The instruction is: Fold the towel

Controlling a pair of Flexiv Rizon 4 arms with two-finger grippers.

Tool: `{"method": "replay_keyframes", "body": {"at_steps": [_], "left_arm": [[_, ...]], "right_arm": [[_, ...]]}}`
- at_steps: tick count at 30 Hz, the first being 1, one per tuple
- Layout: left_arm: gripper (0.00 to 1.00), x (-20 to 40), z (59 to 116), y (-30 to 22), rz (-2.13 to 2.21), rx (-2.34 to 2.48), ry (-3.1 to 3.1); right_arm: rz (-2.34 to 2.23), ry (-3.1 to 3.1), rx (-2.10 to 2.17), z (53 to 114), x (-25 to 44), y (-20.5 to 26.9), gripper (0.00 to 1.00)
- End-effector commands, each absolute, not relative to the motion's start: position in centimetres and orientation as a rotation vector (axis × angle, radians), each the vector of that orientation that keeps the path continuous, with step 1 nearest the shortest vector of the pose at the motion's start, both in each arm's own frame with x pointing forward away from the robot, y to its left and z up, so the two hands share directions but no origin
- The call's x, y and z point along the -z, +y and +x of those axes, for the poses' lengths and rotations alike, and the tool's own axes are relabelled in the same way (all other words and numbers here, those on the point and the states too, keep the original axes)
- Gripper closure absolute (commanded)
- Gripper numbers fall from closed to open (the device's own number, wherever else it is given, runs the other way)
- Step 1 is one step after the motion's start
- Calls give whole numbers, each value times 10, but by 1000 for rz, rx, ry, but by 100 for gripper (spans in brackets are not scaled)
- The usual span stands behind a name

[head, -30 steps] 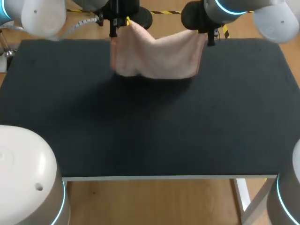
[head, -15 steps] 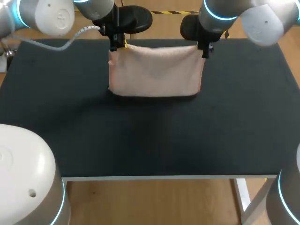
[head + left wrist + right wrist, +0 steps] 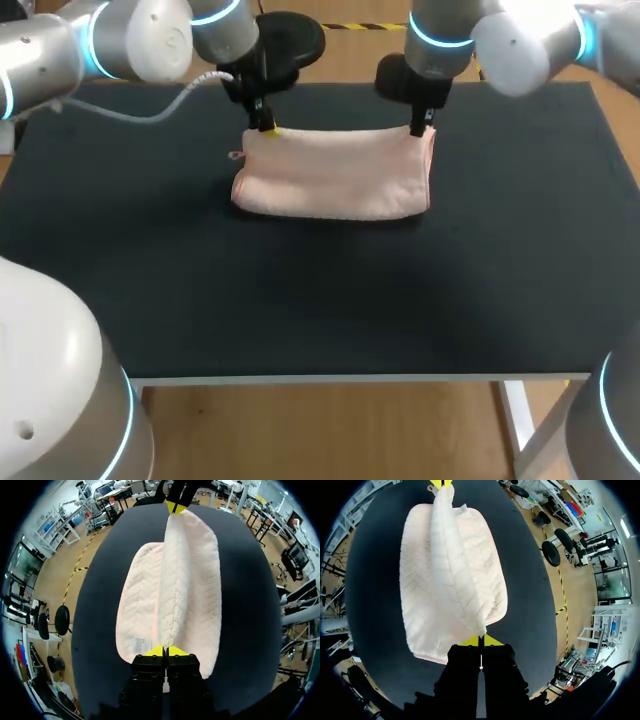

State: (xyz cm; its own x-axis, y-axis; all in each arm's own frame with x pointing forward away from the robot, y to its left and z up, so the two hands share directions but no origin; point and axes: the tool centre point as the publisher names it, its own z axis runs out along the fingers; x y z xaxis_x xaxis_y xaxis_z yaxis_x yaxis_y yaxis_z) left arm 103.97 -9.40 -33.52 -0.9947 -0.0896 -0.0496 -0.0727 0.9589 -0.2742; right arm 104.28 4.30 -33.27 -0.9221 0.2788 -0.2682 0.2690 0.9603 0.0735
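A pale pink towel (image 3: 335, 185) lies doubled over on the far part of the black table (image 3: 320, 300), its lower layer flat and its upper edge held up. My left gripper (image 3: 265, 125) is shut on the towel's far left corner and my right gripper (image 3: 420, 130) on its far right corner. In the left wrist view the towel (image 3: 170, 595) stretches from my left gripper (image 3: 163, 651) to the right gripper (image 3: 175, 507) ahead. The right wrist view mirrors this: the towel (image 3: 450, 580) runs from my right gripper (image 3: 480, 641) to the left gripper (image 3: 441, 484).
Black table surface extends in front of the towel toward the near edge (image 3: 350, 378) and to both sides. Nothing else stands on it.
Both grippers have carried the towel's top edge toward the near side and lower. The hanging cloth has come down onto the table and now lies doubled over.
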Motion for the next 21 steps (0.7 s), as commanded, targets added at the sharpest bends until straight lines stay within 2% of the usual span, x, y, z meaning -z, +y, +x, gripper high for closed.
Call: {"method": "replay_keyframes", "body": {"at_steps": [1,8,21], "left_arm": [[100,371,1056,-103,-145,427,3151],[100,373,1058,-90,-288,397,3118],[100,337,1051,-71,-378,247,3040]], "right_arm": [[422,2880,-54,1069,371,52,100],[372,2852,-107,1091,390,58,100],[285,2758,-143,1093,360,59,100]]}}
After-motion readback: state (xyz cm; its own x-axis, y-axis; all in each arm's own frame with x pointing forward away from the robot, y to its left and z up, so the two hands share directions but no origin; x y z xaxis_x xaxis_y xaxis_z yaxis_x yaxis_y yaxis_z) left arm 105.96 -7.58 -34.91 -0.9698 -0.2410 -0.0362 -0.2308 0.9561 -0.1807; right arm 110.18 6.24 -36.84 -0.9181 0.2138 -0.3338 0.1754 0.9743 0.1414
